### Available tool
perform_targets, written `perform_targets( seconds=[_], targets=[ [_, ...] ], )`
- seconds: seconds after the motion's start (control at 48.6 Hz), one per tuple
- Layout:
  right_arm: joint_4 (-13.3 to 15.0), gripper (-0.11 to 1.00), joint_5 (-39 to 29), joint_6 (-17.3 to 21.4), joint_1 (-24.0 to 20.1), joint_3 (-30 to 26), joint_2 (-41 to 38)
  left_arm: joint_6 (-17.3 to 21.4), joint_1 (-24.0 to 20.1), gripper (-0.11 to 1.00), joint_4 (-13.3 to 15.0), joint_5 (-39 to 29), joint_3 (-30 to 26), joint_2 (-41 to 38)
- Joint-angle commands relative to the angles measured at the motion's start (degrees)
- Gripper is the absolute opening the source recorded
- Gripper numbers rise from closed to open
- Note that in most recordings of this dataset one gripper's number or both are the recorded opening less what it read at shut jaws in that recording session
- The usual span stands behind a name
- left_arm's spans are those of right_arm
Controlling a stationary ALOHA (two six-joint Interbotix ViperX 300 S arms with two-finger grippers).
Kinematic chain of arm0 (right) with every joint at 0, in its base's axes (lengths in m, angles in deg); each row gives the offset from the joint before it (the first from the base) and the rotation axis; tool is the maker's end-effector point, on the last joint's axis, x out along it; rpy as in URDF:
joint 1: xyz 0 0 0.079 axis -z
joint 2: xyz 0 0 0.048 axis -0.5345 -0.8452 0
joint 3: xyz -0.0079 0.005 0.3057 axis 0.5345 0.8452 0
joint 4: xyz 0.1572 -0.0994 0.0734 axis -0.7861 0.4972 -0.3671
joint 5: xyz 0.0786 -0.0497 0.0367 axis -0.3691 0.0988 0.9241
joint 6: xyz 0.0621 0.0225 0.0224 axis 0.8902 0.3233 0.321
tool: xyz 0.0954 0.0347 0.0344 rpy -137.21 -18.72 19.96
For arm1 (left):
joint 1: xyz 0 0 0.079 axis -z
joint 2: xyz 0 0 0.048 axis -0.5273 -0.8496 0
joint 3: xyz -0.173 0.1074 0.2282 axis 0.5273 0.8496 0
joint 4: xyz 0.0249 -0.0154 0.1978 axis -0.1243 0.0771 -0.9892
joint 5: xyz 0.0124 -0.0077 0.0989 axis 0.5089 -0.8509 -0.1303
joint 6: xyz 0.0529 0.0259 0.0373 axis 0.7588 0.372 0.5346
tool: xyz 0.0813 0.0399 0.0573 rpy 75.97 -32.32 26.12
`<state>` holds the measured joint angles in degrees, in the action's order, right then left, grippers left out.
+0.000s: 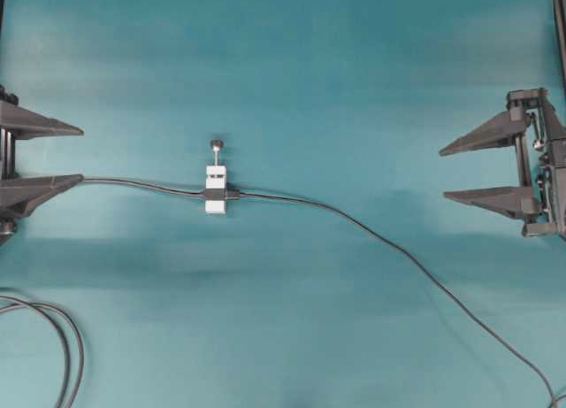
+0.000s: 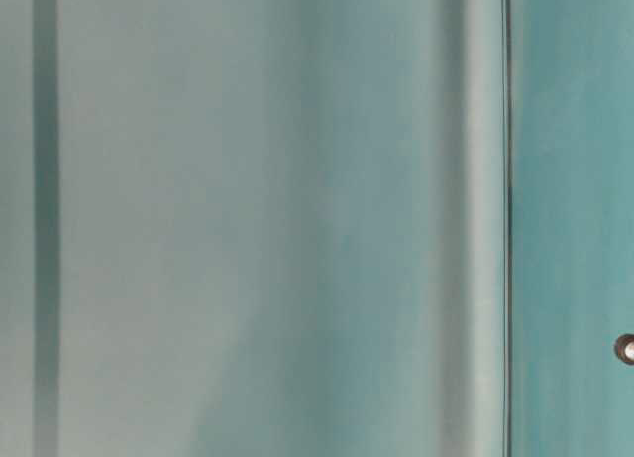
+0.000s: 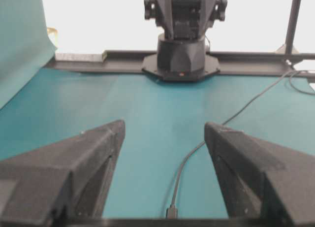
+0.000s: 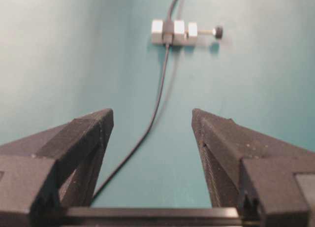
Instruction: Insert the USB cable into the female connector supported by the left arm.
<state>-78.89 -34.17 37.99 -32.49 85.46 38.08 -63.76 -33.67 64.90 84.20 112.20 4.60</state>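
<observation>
The thin dark grey USB cable (image 1: 389,245) lies on the teal table (image 1: 292,63), its plug at the small black female connector on its white block (image 1: 216,193), mid-table. I see the left gripper (image 1: 80,154) with jaws wide apart, holding nothing. The right gripper (image 1: 444,173), far right, likewise gapes empty.

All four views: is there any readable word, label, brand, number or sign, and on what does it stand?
None can be read in any view.
white block of the female connector: no markings visible.
left gripper and right gripper, both open: plain black, no lettering.
Opposite arm's base: one small red dot, no text.
Table-level view: blurred teal only.
</observation>
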Motion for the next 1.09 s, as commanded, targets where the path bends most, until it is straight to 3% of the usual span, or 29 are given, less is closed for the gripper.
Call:
perform_targets(
  seconds=[0.0,0.453,0.885,1.07],
  targets=[
    [0.1,0.69,1.1,-0.1,0.1,-0.7,-0.1,-0.7,-0.2,0.76,0.0,0.4,-1.1,-0.2],
    [0.1,0.69,-4.0,1.5,-0.2,2.2,1.6,-0.4,-0.3,0.76,0.0,-8.3,-2.0,0.6],
    [0.1,0.69,-21.5,1.8,-0.2,3.3,14.9,-0.2,-0.3,0.76,0.0,-21.6,-2.8,3.6],
    [0.1,0.69,-22.3,1.8,-0.1,3.1,15.0,-0.1,-0.3,0.76,0.0,-28.1,-4.9,3.6]
  ],
)
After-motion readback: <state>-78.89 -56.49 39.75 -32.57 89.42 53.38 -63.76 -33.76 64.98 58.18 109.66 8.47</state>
